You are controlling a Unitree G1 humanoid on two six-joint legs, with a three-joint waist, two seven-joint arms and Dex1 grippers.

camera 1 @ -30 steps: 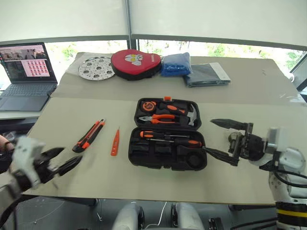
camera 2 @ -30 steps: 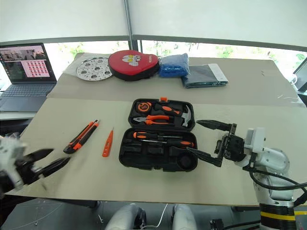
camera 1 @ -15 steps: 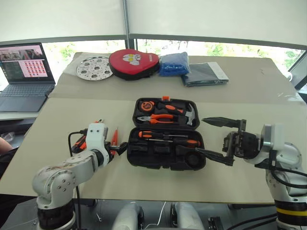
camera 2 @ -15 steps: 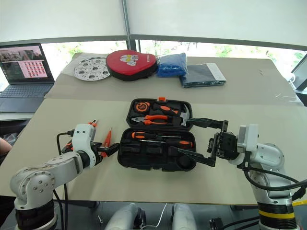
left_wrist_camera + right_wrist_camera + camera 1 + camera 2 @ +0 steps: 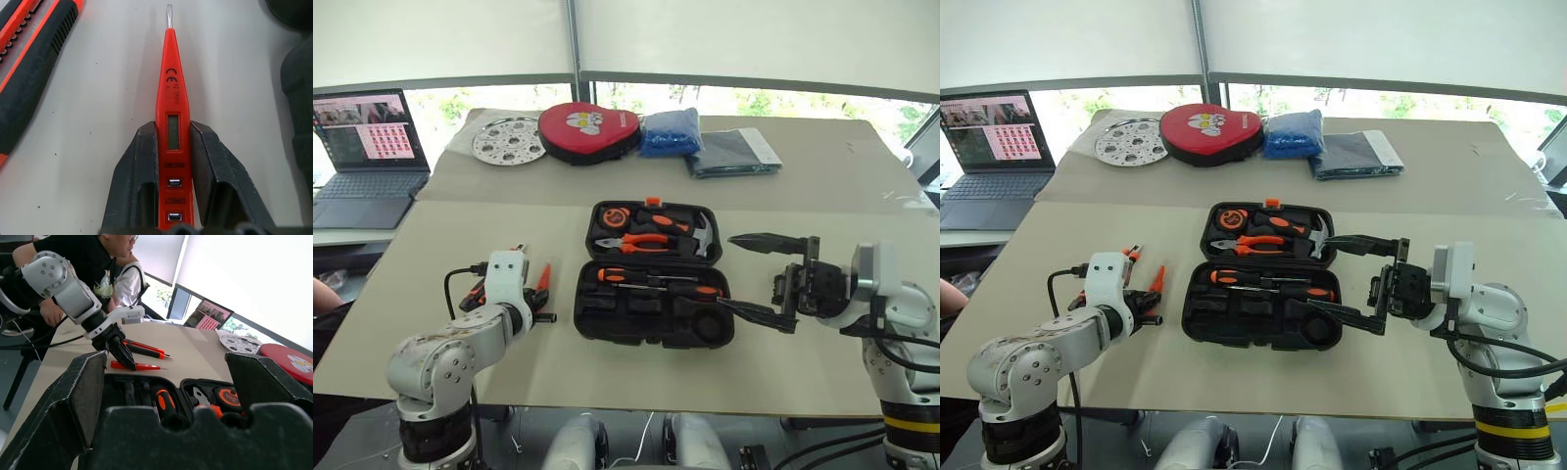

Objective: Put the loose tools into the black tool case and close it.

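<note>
**A:** What do you have on the left side?

**B:** My left hand [image 5: 173,196] is down on the beige surface [image 5: 803,362], its two black fingers [image 5: 134,186] pressed against both sides of the slim orange tester pen [image 5: 171,122]. The pen lies flat, its metal tip pointing away from the hand. I read that as clamped on the pen.

**A:** And the other loose tool?

**B:** The orange-and-black utility knife [image 5: 475,292] lies on the surface just beside the pen, on the side away from the case, not touching it.

**A:** Where is the case?

**B:** The flat black plastic tool case [image 5: 653,273] lies open in the middle of the surface, right of the pen. The far half holds orange-handled pliers [image 5: 636,241], a hammer [image 5: 703,235] and a tape measure [image 5: 612,212]. The near half has two orange-and-black-handled screwdrivers [image 5: 656,282] lying in its slots.

**A:** Your right hand?

**B:** The right hand [image 5: 759,276] hangs above the surface at the case's right edge, pointing toward it, fingers spread wide apart with nothing between them.
</note>
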